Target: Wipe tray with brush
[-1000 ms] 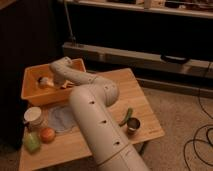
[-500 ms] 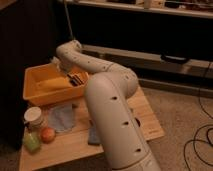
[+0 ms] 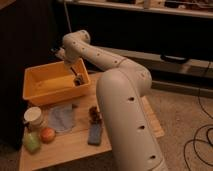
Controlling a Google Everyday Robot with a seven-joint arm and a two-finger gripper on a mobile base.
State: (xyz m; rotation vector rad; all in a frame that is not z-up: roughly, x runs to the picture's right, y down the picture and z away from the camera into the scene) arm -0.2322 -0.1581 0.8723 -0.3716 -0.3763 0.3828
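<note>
The yellow-orange tray (image 3: 36,86) stands at the back left of the wooden table. My gripper (image 3: 63,56) hovers over the tray's far right corner, at the end of the big white arm (image 3: 120,100) that arches up from the lower right. It is shut on the brush. The slim handle (image 3: 72,69) slants down from it into the tray. The dark bristle head (image 3: 78,80) rests low inside, against the right wall.
On the table in front of the tray lie a pale blue-grey cloth (image 3: 62,118), a white cup (image 3: 34,116), a green fruit (image 3: 31,142), an orange fruit (image 3: 47,135), a blue block (image 3: 95,134) and a small brown object (image 3: 93,114). A dark shelf runs behind.
The arm has lifted and swung back to the right. The gripper moved from low over the tray's middle up to its far right corner, taking the brush along.
</note>
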